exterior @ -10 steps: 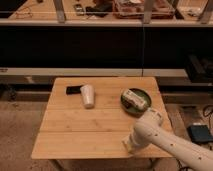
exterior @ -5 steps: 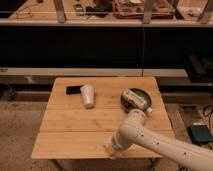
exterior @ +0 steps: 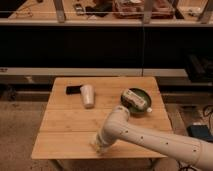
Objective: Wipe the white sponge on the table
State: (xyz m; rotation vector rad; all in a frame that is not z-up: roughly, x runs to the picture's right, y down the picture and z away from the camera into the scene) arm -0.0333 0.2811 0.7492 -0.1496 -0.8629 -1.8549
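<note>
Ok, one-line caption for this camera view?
Robot hand low at the front edge of the light-wood table, white cup and dark bowl behind.

Smooth white end effector [exterior: 98, 145] over matt wood table [exterior: 64, 125]

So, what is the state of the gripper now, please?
Gripper: down at the front of the table; state cannot be told.

Under gripper [exterior: 99, 144] at lower centre, white sponge [exterior: 94, 146] largely hidden, arm [exterior: 150, 142] cut off at lower right edge, shelf clutter [exterior: 135, 7] cropped at top.
</note>
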